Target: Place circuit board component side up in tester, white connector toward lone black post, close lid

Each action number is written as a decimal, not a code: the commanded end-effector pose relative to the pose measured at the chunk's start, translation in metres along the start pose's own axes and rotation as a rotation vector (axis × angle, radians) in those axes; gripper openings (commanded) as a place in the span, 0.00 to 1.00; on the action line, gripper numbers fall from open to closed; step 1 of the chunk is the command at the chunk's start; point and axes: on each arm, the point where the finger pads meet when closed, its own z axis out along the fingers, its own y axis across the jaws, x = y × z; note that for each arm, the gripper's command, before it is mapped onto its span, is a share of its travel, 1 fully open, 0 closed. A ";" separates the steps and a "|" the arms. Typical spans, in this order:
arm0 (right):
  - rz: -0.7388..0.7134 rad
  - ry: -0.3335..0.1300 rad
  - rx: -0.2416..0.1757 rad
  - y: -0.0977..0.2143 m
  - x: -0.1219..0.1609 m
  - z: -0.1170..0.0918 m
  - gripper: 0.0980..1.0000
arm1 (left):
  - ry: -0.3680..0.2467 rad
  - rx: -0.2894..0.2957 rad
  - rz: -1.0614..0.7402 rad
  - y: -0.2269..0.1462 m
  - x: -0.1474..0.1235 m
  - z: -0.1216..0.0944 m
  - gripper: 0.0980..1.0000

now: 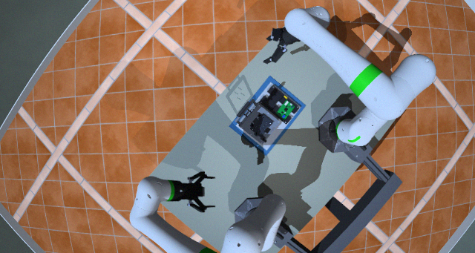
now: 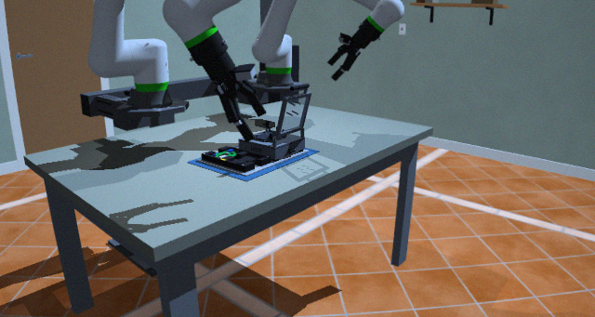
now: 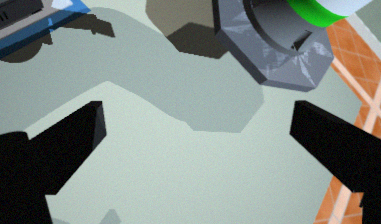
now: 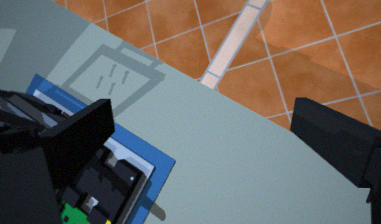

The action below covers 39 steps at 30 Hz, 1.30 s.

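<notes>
While hovering nearer the tray than the left gripper (image 1: 213,192) (image 2: 334,70) (image 3: 198,118), holding the right gripper's (image 1: 269,50) (image 2: 256,125) (image 4: 203,115) fingers wide apart, with nothing between; keeping the left pair equally spread. From above, finding the green circuit board (image 1: 286,109) (image 2: 226,154) (image 4: 74,214) in the black tray (image 1: 272,93) (image 2: 228,163) (image 4: 103,175), lying between five and six o'clock from the right fingertips; seeing the tester (image 1: 271,131) (image 2: 260,150) (image 3: 11,15) (image 4: 41,115) toward eight o'clock from the board, lid (image 2: 294,112) standing open. Not making out the board's long axis or white connector surely; reading no brands, labels or writing.

Orange tiled floor (image 1: 111,79) (image 2: 465,201) (image 4: 311,55), grey-green walls (image 2: 488,75).
</notes>
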 end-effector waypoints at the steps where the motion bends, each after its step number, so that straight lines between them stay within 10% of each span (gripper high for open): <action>1: -0.002 0.002 -0.002 0.000 0.001 -0.001 1.00 | -0.001 0.001 0.000 0.000 0.000 -0.001 1.00; 24: 0.025 0.000 -0.011 0.009 -0.004 -0.010 1.00 | -0.007 0.004 -0.020 -0.001 0.000 -0.002 1.00; 39: 0.432 -0.026 -0.146 0.097 -0.093 -0.129 1.00 | -0.095 0.072 -0.364 -0.013 -0.007 -0.033 1.00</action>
